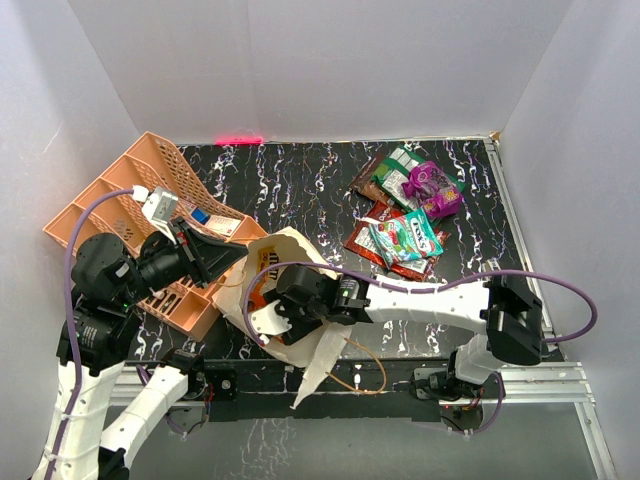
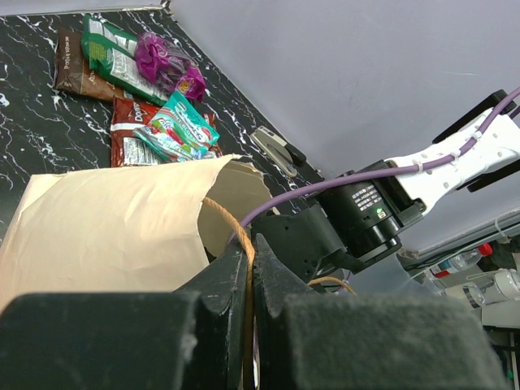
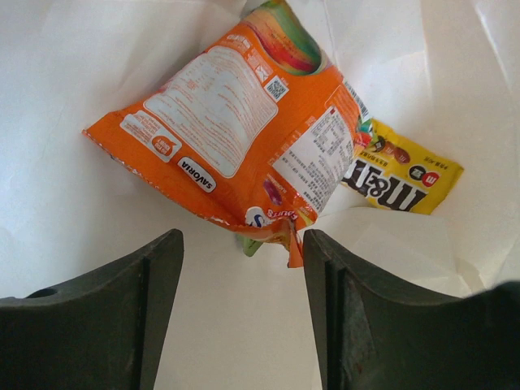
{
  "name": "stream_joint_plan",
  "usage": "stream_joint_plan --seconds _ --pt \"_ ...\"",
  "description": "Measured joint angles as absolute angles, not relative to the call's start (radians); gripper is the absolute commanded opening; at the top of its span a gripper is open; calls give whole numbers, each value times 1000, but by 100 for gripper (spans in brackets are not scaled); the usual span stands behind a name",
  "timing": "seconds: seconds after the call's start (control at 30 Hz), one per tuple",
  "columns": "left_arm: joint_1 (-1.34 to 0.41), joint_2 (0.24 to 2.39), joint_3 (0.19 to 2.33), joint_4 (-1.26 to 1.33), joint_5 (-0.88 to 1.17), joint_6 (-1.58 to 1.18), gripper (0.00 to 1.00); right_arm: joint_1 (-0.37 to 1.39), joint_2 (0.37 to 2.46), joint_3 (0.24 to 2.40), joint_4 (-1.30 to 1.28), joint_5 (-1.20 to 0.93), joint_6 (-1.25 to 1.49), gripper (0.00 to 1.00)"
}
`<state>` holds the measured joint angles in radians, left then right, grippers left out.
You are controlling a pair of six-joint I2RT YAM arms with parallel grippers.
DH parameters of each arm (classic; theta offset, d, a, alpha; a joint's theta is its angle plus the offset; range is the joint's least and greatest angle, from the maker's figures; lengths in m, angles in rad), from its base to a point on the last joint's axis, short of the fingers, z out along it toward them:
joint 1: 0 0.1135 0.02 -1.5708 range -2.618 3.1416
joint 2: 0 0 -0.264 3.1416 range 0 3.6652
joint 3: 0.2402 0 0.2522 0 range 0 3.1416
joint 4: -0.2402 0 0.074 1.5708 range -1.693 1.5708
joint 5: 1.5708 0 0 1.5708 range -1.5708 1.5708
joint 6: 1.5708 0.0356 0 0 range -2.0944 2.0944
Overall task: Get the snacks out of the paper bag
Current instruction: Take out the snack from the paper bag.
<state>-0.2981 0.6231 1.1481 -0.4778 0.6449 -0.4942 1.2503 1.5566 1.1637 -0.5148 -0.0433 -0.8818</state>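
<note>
The cream paper bag (image 1: 292, 243) stands tilted near the front of the table, mouth toward the right arm. My left gripper (image 1: 232, 262) is shut on the bag's tan loop handle (image 2: 221, 213), which runs between its jaws (image 2: 250, 244), holding the mouth up. My right gripper (image 1: 285, 300) is inside the bag, open and empty (image 3: 242, 244). Just past its fingertips lie an orange packet (image 3: 236, 122) and a yellow packet (image 3: 402, 175) on the bag's inner wall. Several snacks lie outside at the back right: green (image 1: 405, 235), purple (image 1: 435, 188), red (image 1: 362, 240).
An orange compartment tray (image 1: 120, 190) stands tilted at the back left, close behind my left gripper. White walls close in the table at the back and both sides. A metal rail (image 1: 520, 235) runs along the right edge.
</note>
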Motion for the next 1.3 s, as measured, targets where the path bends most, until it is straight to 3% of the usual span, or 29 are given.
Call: stream_joint_plan --seconds 0.4,0.63,0.93,1.3 --pt "-298 622 1139 -457 659 -511 0 1250 1658 1164 -428 -49 -937 70" --pt "-298 617 1137 -461 662 -517 0 1251 1731 1164 -365 -75 -969 36" --pt "-298 612 1136 -479 651 -511 0 1253 1707 1137 -282 -70 -979 12" --pt "-298 612 1131 -490 632 -499 0 1253 1493 1028 -255 -75 -965 7"
